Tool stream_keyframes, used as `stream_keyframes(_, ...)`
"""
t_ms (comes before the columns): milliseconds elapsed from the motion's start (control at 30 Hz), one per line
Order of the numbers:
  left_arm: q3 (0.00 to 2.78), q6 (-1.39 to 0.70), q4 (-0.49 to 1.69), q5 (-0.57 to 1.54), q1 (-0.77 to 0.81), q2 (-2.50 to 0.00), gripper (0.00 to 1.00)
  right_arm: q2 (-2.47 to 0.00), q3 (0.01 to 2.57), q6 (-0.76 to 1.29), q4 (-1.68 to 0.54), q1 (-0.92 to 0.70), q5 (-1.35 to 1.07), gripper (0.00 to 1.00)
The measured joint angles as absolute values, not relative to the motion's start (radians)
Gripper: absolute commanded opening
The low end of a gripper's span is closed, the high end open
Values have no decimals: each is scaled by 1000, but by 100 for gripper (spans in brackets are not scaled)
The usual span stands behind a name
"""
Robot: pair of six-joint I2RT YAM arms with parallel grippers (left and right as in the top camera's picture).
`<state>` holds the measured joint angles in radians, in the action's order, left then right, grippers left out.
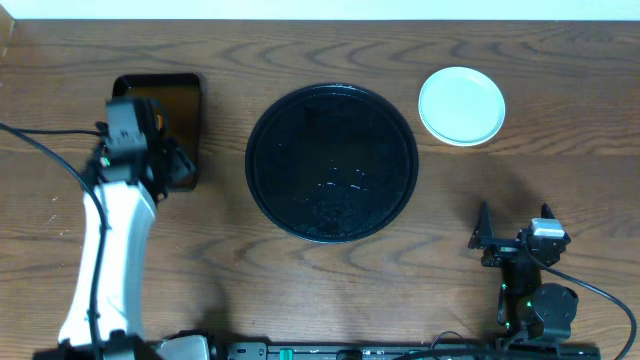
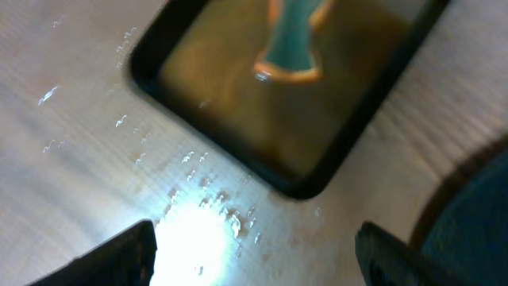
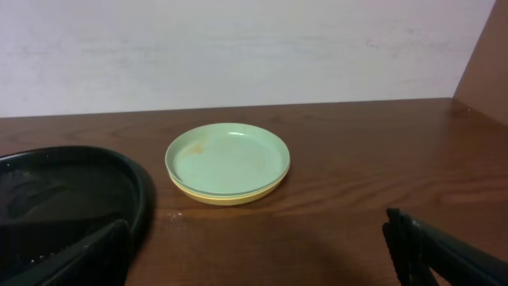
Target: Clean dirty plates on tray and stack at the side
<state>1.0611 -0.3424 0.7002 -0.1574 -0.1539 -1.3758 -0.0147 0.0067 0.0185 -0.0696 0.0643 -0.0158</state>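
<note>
The plates sat stacked, mint over yellow, on the table beyond the right rim of the empty black tray. The right gripper stood near the table's front edge, fingers spread wide, holding nothing. The left gripper, less wide and empty, hovered over water droplets beside a corner of the rectangular pan.

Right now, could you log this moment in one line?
tray empty | plates stacked beside it | left gripper open by pan | right gripper open
</note>
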Motion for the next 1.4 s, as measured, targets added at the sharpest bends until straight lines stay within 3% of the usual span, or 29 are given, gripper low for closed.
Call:
stream_keyframes(300,573,-76,182,-10,-147,-1097,81,-15,7,19,-70,64,-19,99)
stream_keyframes(667,239,-16,-48,25,-147,-920,81,-15,7,19,-70,64,-20,99)
stream_keyframes(1167,36,4,-109,28,-97,-516,80,-15,7,19,-70,64,-20,99)
stream_keyframes(1400,14,35,21,37,-63,-298,80,-15,7,19,-70,64,-20,99)
